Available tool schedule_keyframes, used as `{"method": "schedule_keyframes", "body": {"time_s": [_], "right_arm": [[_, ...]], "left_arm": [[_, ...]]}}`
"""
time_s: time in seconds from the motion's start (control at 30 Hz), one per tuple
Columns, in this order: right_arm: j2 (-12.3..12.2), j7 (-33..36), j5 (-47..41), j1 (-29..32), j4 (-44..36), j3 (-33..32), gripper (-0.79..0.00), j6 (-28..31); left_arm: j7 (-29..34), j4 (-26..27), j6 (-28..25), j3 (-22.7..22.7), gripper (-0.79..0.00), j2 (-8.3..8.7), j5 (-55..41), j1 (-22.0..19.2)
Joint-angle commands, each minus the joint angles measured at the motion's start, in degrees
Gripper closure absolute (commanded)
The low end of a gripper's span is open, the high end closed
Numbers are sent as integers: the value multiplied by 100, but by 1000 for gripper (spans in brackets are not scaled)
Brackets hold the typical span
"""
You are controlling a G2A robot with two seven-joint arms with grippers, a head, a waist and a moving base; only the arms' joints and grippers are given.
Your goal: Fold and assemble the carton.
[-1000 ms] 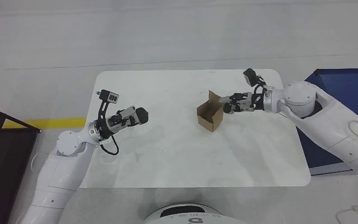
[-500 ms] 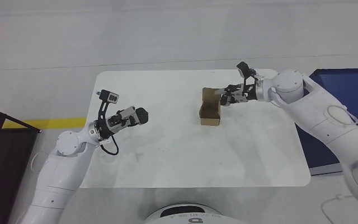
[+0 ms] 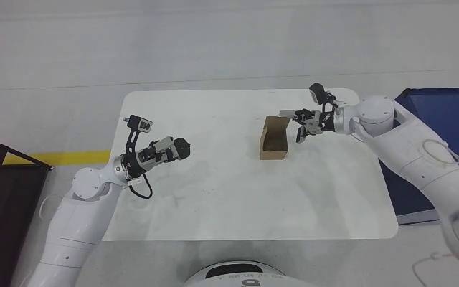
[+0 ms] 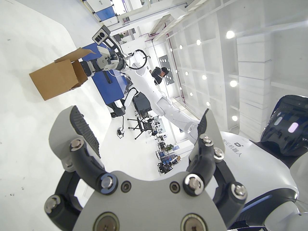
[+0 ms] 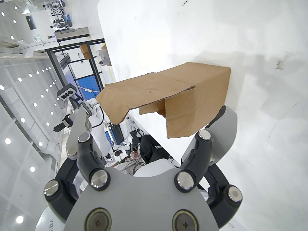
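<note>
Carton [image 3: 275,140] upright, mouth facing up

One carton [image 3: 273,140] is counted on one desk [image 3: 215,201], toward its far right corner. Two claws are counted: left claw [image 3: 183,148], right claw [image 3: 292,126].

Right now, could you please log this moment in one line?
carton: upright on table, end flaps open | right tool: open, at carton's open end | left tool: open, away from carton
</note>
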State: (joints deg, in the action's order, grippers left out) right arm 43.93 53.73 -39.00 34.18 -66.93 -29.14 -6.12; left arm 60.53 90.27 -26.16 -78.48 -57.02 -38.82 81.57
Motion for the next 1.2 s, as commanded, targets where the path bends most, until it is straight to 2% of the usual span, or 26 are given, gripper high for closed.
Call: {"method": "schedule_keyframes", "body": {"time_s": [0.0,0.17,0.27,0.37,0.4,0.43,0.47,0.53,0.63,0.67,0.77,0.97,1.17], "right_arm": [[2,-25,41,52,-62,-7,-785,102],[-105,631,-306,502,320,-309,-785,1299],[-153,1108,-517,724,752,-457,-785,1747],[-169,1228,-606,894,1049,-560,-770,1920],[-167,1210,-575,919,1085,-576,-714,1878],[-160,1169,-522,927,1093,-585,-622,1799],[-147,1075,-438,921,1083,-585,-588,1689],[-110,845,-177,890,954,-552,-603,1463],[-47,572,74,838,750,-526,-545,1100],[-26,520,151,814,686,-515,-493,973],[43,383,359,737,547,-485,-477,639],[161,330,650,645,456,-456,-391,306],[288,234,1061,541,365,-360,-382,-178]], "left_arm": [[0,0,0,0,-785,0,0,0],[0,0,0,0,-785,0,0,0],[0,0,0,0,-785,0,0,0],[0,0,0,0,-785,0,0,0],[0,0,0,0,-785,0,0,0],[0,0,0,0,-785,0,0,0],[0,0,0,0,-785,0,0,0],[0,0,0,0,-785,0,0,0],[0,0,0,0,-785,0,0,0],[0,0,0,0,-785,0,0,0],[0,0,0,0,-785,0,0,0],[0,0,0,0,-785,0,0,0],[0,0,0,0,-785,0,0,0]]}}
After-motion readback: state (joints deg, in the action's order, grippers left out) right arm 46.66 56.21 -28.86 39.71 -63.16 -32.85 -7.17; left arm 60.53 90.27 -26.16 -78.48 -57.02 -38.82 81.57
